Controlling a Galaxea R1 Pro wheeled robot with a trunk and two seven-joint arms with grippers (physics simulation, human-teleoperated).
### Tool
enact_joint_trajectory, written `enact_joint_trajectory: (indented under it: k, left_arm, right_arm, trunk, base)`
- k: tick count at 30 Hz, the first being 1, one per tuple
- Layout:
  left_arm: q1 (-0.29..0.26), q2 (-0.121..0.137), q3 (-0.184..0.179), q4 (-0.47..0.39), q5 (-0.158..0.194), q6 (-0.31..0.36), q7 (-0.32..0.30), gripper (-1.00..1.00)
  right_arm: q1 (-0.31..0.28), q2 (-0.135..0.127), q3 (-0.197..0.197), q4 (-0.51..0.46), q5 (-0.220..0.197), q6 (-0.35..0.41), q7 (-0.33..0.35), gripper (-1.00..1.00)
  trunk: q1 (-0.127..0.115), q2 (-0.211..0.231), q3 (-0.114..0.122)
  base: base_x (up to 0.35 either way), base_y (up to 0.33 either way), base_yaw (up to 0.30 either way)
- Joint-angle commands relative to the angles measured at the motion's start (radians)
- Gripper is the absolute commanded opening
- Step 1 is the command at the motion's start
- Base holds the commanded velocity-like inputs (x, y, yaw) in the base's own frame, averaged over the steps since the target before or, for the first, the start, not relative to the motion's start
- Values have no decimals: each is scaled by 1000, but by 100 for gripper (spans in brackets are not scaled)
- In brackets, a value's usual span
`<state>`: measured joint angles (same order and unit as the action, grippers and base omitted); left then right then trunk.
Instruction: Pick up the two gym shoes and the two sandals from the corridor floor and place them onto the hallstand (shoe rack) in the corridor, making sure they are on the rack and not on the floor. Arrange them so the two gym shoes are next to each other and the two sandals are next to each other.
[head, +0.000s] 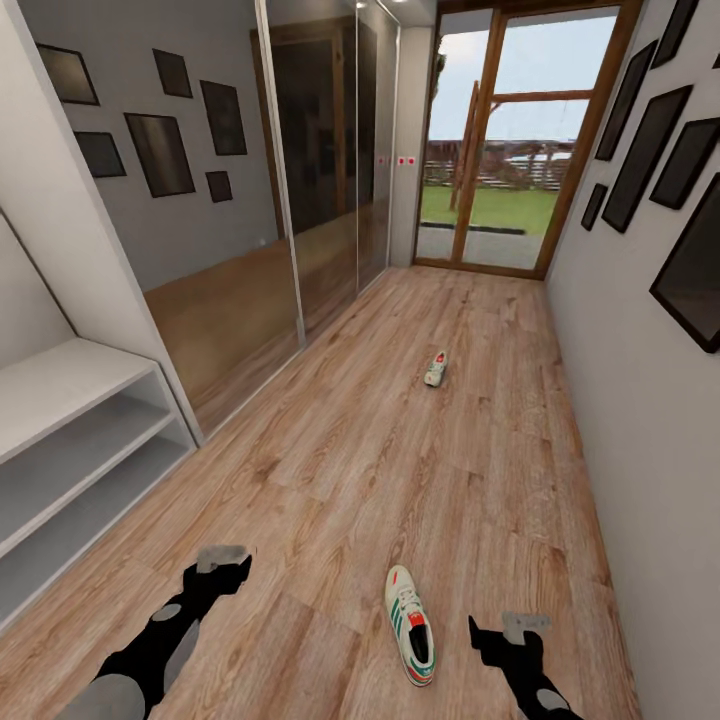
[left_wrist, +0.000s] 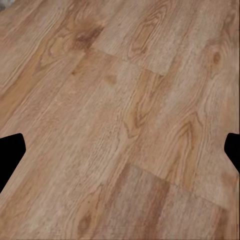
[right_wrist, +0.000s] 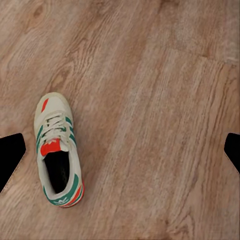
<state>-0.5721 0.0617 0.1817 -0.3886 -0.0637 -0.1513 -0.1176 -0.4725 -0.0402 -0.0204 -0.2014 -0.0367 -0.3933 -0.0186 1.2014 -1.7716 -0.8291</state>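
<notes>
One cream-white gym shoe (head: 410, 624) with green stripes and a red-orange tongue lies on the wood-plank corridor floor (head: 400, 470) near me, between my two arms. The right wrist view looks down on this gym shoe (right_wrist: 56, 149), its toe pointing away. A second gym shoe (head: 436, 369) lies farther down the corridor. The white hallstand (head: 70, 440) with its open shelf tiers stands at the left. My left gripper (head: 222, 562) hangs open over bare floor. To the right of the near shoe my right gripper (head: 512, 630) is open too, apart from it. The sandals are out of view.
Mirrored wardrobe doors (head: 300, 200) run along the left wall past the hallstand. A grey wall with dark picture frames (head: 690, 270) closes the right side. A glass door (head: 510, 150) onto a garden ends the corridor.
</notes>
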Motion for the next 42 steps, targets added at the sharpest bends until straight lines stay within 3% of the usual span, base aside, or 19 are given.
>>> enact_joint_trajectory:
  k: [1,7,15,32,42]
  left_arm:
    - [-15,-5,4,0,-8,11,-8,100]
    - [-71,-52,-11,-3,-18,51,0,100]
    - [-71,-87,-25,-7,-41,46,-5,100]
    - [-71,-93,-37,-14,-47,50,-6,100]
    - [-71,-93,-37,-13,-47,50,-7,100]
  right_arm:
    - [-1,1,-2,-7,-4,2,1,100]
    - [-1,35,-1,-81,-1,111,-2,100]
    - [-1,51,-1,-127,36,210,-4,100]
    - [0,48,-1,-134,53,226,1,100]
    - [0,49,0,-134,55,225,1,100]
  trunk:
    - [0,0,-1]
    - [0,0,-1]
    - [0,0,-1]
    - [0,0,-1]
    - [38,-70,-32]
  base:
    - [0,0,0]
    - [0,0,0]
    - [0,0,0]
    - [0,0,0]
    - [0,0,0]
